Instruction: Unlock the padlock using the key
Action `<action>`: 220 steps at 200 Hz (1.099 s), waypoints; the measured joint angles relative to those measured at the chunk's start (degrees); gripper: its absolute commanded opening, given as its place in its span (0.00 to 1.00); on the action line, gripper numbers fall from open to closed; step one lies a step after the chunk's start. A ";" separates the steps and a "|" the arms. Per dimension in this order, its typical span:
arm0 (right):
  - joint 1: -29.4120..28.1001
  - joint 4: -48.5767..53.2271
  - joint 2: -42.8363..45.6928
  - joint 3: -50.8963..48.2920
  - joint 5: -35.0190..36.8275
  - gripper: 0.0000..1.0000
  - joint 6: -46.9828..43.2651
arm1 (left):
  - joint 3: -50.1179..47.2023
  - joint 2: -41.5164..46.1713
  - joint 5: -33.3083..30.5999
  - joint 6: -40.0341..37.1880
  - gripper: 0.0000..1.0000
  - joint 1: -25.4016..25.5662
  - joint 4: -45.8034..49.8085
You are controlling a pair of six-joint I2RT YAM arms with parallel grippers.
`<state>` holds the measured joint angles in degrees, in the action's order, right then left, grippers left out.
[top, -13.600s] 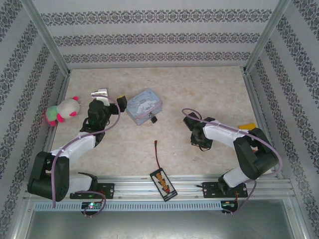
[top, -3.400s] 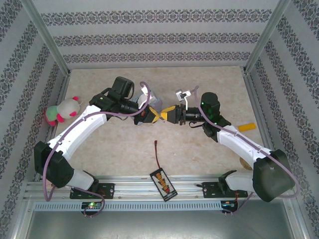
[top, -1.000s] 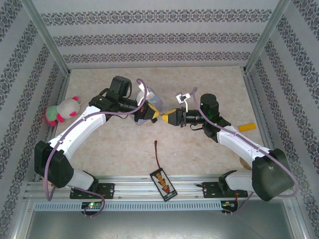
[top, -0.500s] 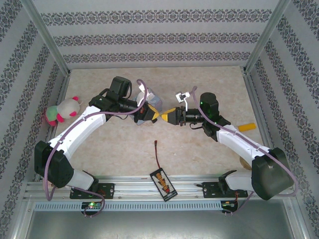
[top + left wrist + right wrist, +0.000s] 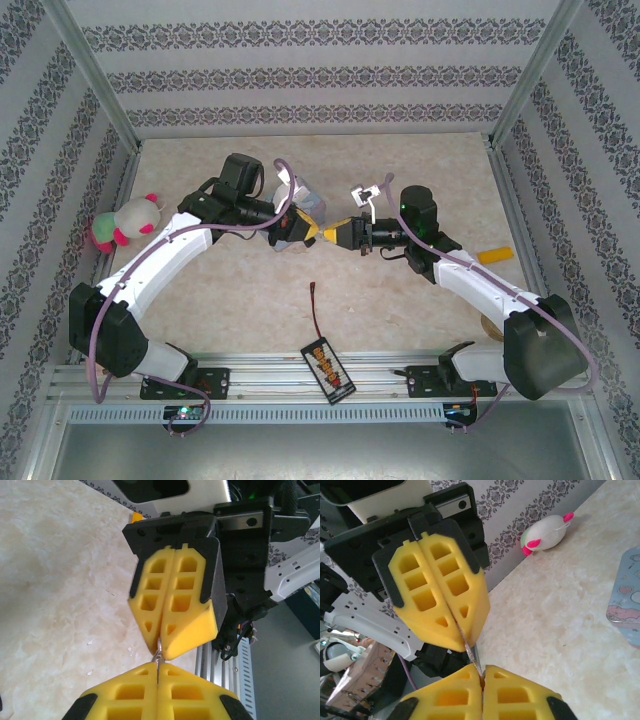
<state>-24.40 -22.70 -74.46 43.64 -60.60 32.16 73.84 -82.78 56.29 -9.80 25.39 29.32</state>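
The left gripper (image 5: 313, 233) and right gripper (image 5: 331, 235) stood tip to tip over the table (image 5: 420, 170); each had its pads pressed together on one thin silvery metal piece (image 5: 158, 656) bridging them; key or padlock shackle, unclear.

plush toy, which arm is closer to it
Left. The left arm runs just right of the plush toy; the right arm is far off on the opposite side.

Overhead rear view, close wrist views, fingers (image 5: 150, 600) face-to-face
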 measured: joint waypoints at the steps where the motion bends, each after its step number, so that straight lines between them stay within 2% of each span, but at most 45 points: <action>1: 0.00 0.00 0.00 0.04 0.00 0.00 -0.13 | 0.00 0.00 0.02 0.00 0.00 0.00 0.00; 5: -0.04 -0.02 0.00 0.04 0.07 0.00 -0.20 | 0.00 0.00 -0.02 0.26 0.01 -0.02 0.00; 15: -0.11 -0.20 0.00 0.04 0.11 0.00 -0.28 | -0.02 0.02 -0.11 0.68 0.13 -0.02 -0.07; 30: -0.11 -0.17 0.11 0.02 0.35 0.00 -0.28 | -0.37 0.02 -0.94 1.97 0.18 0.00 -1.09; 42: 0.07 -0.11 0.28 -0.07 1.05 0.00 -0.28 | -1.09 0.26 -2.01 3.48 0.46 -0.02 -2.43; 50: 0.44 -0.02 0.61 -0.39 1.51 0.00 -0.26 | -1.73 0.61 -3.19 4.37 0.56 -0.02 -3.56; 64: 1.42 0.26 1.79 -1.68 2.73 0.00 -0.20 | -2.99 1.66 -5.81 6.97 0.82 -0.02 -5.90; 85: 3.45 1.49 3.74 -4.13 5.46 0.00 -0.20 | -4.98 3.69 -10.88 12.26 1.00 -0.02 -10.34; 126: 4.81 9.73 7.08 -6.10 13.99 0.00 -1.55 | -9.05 4.72 -23.89 24.09 0.99 0.83 -19.74; 177: 4.98 20.17 10.40 -6.45 25.99 0.00 -4.20 | -14.21 0.24 -44.59 32.59 1.00 10.62 -24.55; 220: 6.29 25.62 10.71 -7.21 34.25 0.00 -5.60 | -14.80 -7.50 -55.43 39.08 0.95 14.36 -25.05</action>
<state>-18.11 2.92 -63.75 36.42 -26.35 26.57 59.05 -90.28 0.86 29.28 39.75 4.27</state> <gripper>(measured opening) 0.062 0.954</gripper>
